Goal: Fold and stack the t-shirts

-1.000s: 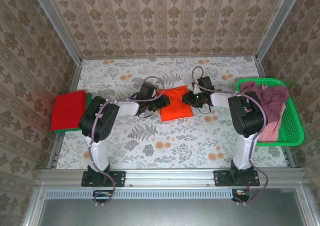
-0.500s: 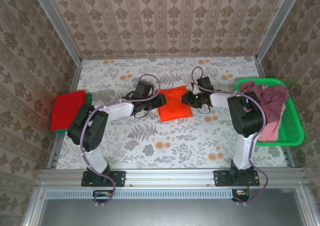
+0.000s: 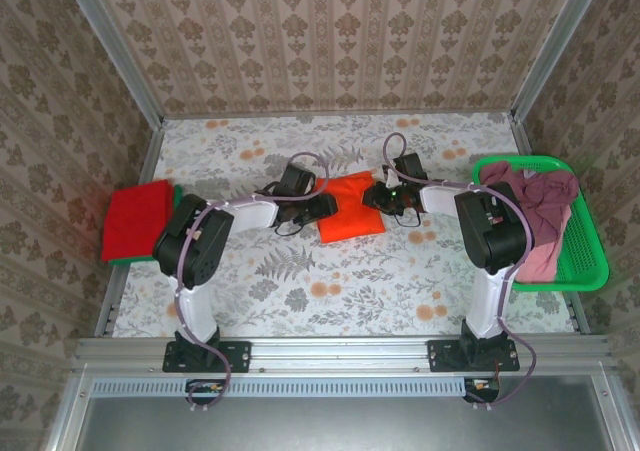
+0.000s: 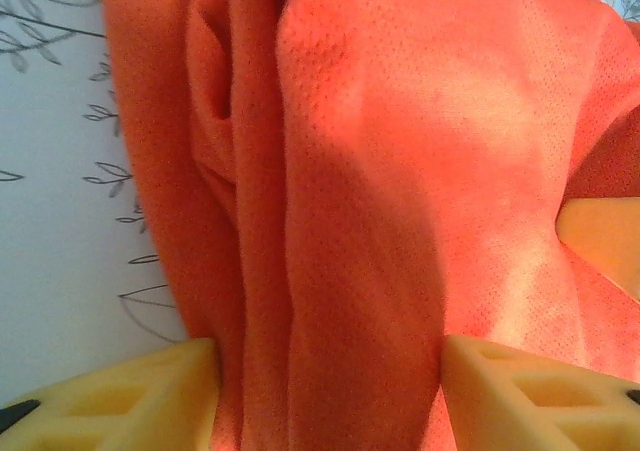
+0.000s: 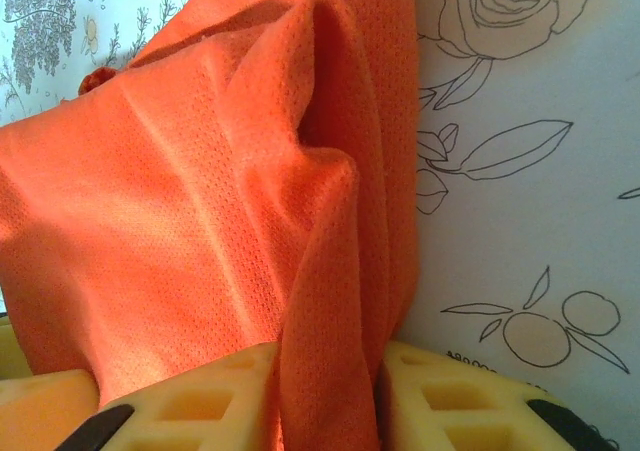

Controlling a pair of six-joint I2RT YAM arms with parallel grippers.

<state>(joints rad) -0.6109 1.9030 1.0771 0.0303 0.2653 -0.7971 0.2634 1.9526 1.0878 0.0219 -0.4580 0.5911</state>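
Note:
The folded orange t-shirt [image 3: 352, 211] lies at the table's middle. My left gripper [image 3: 322, 205] is at its left edge. In the left wrist view its jaws [image 4: 330, 391] stand fairly wide, and a thick bundle of orange cloth [image 4: 400, 171] fills the gap and touches both fingers. At the shirt's upper right edge, my right gripper [image 3: 372, 195] [image 5: 328, 391] is pinched on a raised fold of the orange cloth [image 5: 180, 201]. A folded red t-shirt [image 3: 135, 219] lies on a dark green one [image 3: 177, 197] at the left edge. Mauve t-shirts [image 3: 540, 206] are heaped in the basket.
The bright green mesh basket [image 3: 592, 261] stands at the right edge of the table. Metal frame posts and patterned walls close in the back and sides. The flowered tabletop [image 3: 330, 281] stretches in front of the orange shirt.
The left arm's elbow swung out to the left and came back. Both grippers stayed at the orange t-shirt's edges, and the shirt has barely moved.

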